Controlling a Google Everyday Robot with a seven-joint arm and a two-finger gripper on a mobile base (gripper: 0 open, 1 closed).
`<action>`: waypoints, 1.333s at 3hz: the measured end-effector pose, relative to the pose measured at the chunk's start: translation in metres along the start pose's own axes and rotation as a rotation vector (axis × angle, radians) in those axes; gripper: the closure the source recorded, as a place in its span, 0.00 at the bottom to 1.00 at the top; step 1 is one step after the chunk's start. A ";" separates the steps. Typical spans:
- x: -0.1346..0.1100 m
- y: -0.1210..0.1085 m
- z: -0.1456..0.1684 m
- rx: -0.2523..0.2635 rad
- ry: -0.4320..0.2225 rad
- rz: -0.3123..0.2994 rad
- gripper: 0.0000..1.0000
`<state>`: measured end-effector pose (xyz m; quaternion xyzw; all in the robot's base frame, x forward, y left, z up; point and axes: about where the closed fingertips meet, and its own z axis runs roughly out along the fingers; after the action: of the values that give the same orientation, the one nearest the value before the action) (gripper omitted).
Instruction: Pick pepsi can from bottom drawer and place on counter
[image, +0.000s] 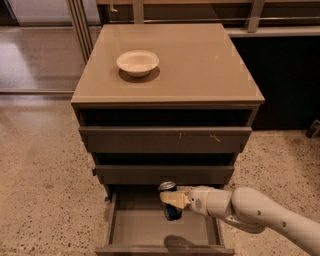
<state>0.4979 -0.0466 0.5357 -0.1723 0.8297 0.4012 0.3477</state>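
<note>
Camera view: above the open bottom drawer (140, 227), the pepsi can (172, 214) is held upright, clamped by the gripper (171, 199), which reaches in from 3 o'clock. The bench (200, 65) lies at 12 o'clock, with the white bowl (138, 62) on it at 11.

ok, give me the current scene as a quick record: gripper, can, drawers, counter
gripper: two-finger gripper over the open bottom drawer, shut on the can; arm comes in from the lower right
can: small dark blue metal pepsi can, upright, silver top showing, tan finger across its front
bottom drawer: grey-brown bottom drawer, pulled out, nothing visible inside
upper drawers: two grey-brown upper drawers, far less extended than the bottom one
counter: glossy tan counter, holds a round white bowl at back left; can not yet on it
</note>
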 end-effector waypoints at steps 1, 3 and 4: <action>-0.050 0.059 -0.030 0.039 -0.066 -0.110 1.00; -0.060 0.069 -0.030 -0.003 -0.056 -0.126 1.00; -0.102 0.091 -0.048 -0.044 -0.087 -0.216 1.00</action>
<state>0.4965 -0.0271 0.6795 -0.2507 0.7816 0.3866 0.4205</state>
